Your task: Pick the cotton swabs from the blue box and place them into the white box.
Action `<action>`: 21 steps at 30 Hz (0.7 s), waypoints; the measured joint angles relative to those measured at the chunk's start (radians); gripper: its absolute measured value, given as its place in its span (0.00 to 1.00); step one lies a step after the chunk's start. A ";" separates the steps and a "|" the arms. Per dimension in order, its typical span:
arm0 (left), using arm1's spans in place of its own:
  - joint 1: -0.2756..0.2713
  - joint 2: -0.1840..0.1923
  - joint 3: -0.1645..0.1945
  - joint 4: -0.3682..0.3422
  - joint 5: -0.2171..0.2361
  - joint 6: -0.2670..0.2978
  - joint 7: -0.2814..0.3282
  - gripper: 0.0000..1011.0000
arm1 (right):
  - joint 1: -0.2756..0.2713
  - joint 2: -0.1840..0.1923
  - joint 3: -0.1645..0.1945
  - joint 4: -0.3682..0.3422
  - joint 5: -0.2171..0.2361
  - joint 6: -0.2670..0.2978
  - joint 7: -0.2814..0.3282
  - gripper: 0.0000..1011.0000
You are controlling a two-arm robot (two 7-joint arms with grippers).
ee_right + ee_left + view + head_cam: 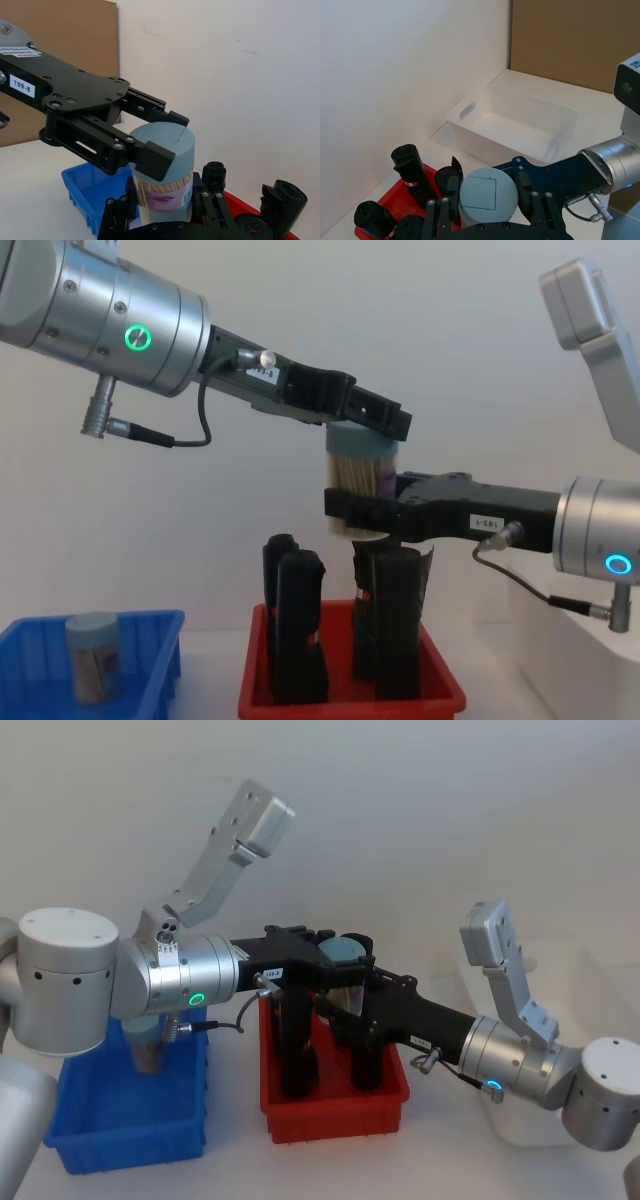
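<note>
One tub of cotton swabs, clear with a pale blue-grey cap, hangs in the air above the red tray. My left gripper is shut on its cap from the left. Lower down, my right gripper reaches in from the right and is shut on the tub's body. The left wrist view has the cap between black fingers. A second tub stands in the blue box at the left, partly hidden under my left arm in the head view. At the right stands the white box, with nothing in it.
The red tray sits between the two boxes and holds several tall black rolls standing upright just below the held tub. A white wall rises close behind the table, and a brown board stands beyond the white box.
</note>
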 joint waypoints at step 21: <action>0.000 0.000 0.000 0.000 -0.001 0.000 -0.001 0.99 | 0.001 0.011 0.000 -0.002 0.012 -0.006 -0.027 0.62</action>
